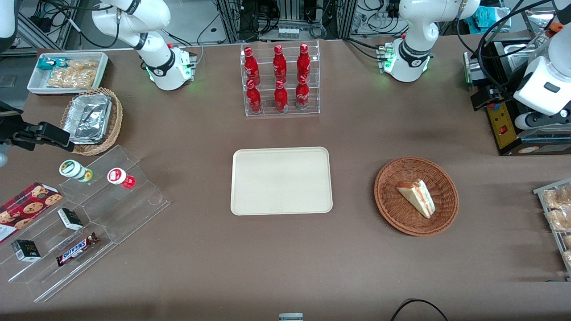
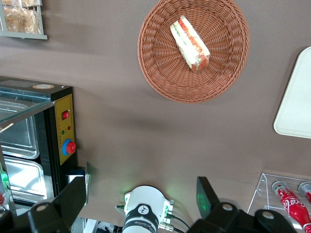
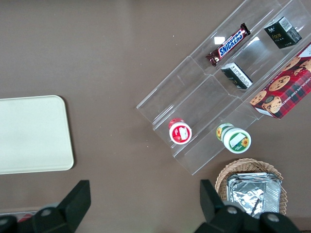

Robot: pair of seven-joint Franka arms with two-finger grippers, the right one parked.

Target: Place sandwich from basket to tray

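The sandwich [image 1: 417, 197], a white bread wedge with red and green filling, lies in the round reddish-brown wicker basket [image 1: 392, 209]. The cream tray [image 1: 281, 180] lies empty at the table's middle, beside the basket. My left gripper [image 1: 484, 100] hangs high above the table toward the working arm's end, farther from the front camera than the basket, and is apart from it. In the left wrist view the gripper [image 2: 143, 194] is open wide and empty, with the sandwich [image 2: 190, 42], the basket [image 2: 160, 73] and a corner of the tray [image 2: 296, 102] in sight.
A clear rack of red bottles [image 1: 280, 80] stands farther back than the tray. A black appliance [image 1: 513, 129] and a rack of pastries [image 1: 557, 218] sit at the working arm's end. A clear snack stand [image 1: 89, 214], a tan basket with foil trays [image 1: 91, 120] and a white bin [image 1: 67, 71] lie toward the parked arm's end.
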